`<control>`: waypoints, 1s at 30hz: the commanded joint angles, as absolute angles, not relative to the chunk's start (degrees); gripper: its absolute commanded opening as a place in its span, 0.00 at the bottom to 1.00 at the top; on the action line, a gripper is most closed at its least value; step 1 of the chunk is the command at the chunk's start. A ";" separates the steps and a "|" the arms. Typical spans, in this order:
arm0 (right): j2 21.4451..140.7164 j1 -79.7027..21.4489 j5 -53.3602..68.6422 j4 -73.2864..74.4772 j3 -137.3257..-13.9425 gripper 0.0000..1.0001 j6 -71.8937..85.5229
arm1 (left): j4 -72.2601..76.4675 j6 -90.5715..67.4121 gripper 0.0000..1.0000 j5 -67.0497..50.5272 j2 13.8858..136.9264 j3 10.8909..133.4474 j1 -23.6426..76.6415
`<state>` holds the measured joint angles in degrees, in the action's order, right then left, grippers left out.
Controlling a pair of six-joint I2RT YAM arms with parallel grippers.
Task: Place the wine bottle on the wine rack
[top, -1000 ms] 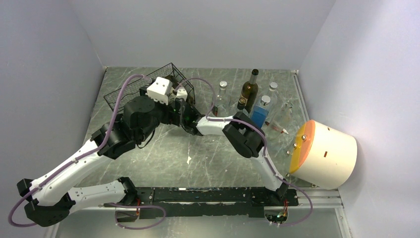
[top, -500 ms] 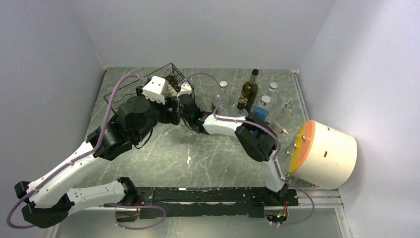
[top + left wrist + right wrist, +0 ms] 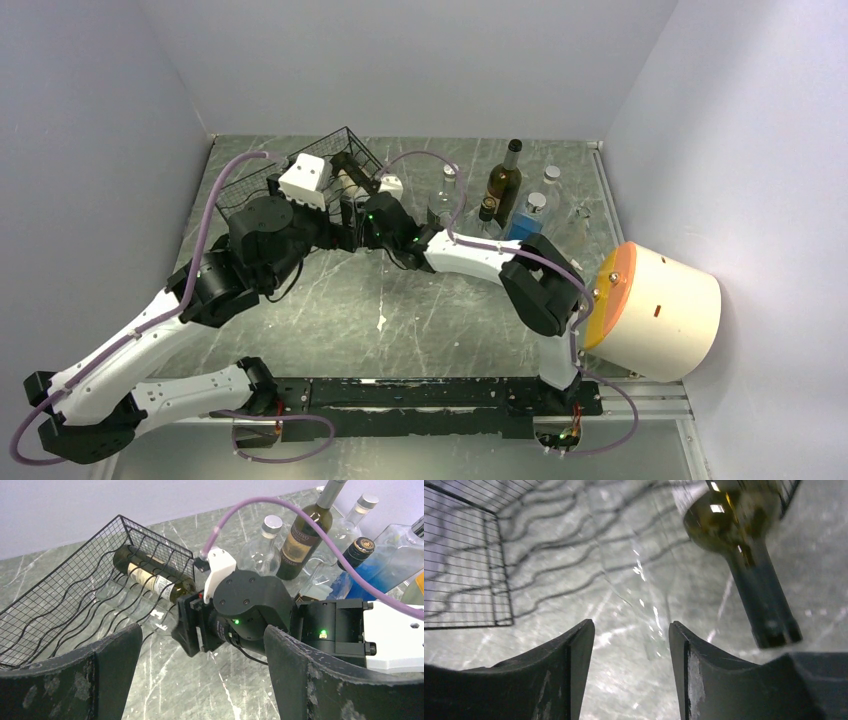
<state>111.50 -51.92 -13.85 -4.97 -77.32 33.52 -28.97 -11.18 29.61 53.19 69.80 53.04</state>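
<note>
**A:** Looking for the wine bottle (image 3: 150, 575), where is it?

**B:** It lies on its side in the wine rack (image 3: 50, 590), a black wire basket at the back left of the table (image 3: 420, 330). The bottle rests in a dip of the wavy wire, which should keep it from rolling. Its neck pokes out of the open front.

**A:** Is anything gripping it?

**B:** No. The right hand (image 3: 630, 625) hovers just in front of the neck, a little to one side. Its fingers are apart, and I can't make out anything solid between them. Something clear and glassy glints in the rack beside the dark bottle, but I can't tell what it is.

**A:** And the other arm?

**B:** The left hand (image 3: 200, 640) hangs near the rack's front, high above the table and to the left of the right one. Its fingers are spread wide and hold nothing. My guess is that it's placed to steady the light rack if it shifts.

**A:** So the job looks finished?

**B:** I'd say so. The likely next move is to back out without knocking the neck or the upright bottles (image 3: 503, 180) grouped at the back right.
</note>
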 commanded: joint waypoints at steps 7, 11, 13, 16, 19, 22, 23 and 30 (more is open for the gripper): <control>114.50 -52.09 -15.63 2.98 -77.49 0.50 38.15 | -29.00 -11.34 0.95 30.84 53.12 69.08 53.22; 115.39 -51.90 -15.14 2.33 -78.47 0.43 37.80 | -28.92 -11.34 0.95 31.02 52.91 68.82 53.17; 116.59 -51.75 -14.84 2.69 -79.27 0.38 37.88 | -29.04 -11.21 0.95 31.11 52.97 68.90 53.17; 117.75 -51.36 -13.97 2.40 -79.78 0.32 38.37 | -29.16 -11.16 0.95 31.20 53.02 69.05 53.21; 118.71 -50.90 -12.18 2.18 -80.38 0.29 38.85 | -29.18 -11.07 0.95 31.20 53.00 69.08 53.23; 119.26 -50.48 -10.43 1.74 -80.35 0.28 38.93 | -29.34 -11.14 0.95 31.20 53.10 69.21 53.18; 119.27 -50.42 -10.12 1.49 -80.19 0.27 38.89 | -29.43 -11.16 0.95 31.22 53.07 69.25 53.17; 119.47 -49.64 -9.22 1.88 -81.61 0.28 37.79 | -29.34 -11.21 0.95 30.96 53.12 69.58 53.18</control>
